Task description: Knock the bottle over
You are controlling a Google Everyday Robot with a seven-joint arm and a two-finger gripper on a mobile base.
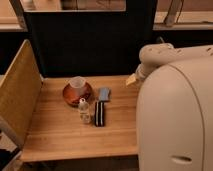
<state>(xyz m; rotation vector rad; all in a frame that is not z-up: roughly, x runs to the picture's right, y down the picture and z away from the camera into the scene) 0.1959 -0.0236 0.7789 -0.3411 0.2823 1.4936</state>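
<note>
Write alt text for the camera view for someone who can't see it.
A small clear bottle stands upright on a wooden table, just in front of a brown bowl holding a whitish cup, with a striped bar and a blue object beside it. The robot's white arm fills the right; the tip of its gripper pokes out to the left.

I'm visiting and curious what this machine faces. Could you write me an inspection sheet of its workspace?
Surface: light wooden table.
Job's things: small clear plastic bottle with white cap, upright, mid-table.
Clutter: translucent whitish cup in round reddish-brown bowl; flat blue pad; flat black-and-white striped bar beside the bottle.
Hand: only a tan finger tip in view; bulky white robot arm at right.
Cables: nothing seen.
Surroundings: tan side panel left, dark panel behind.
</note>
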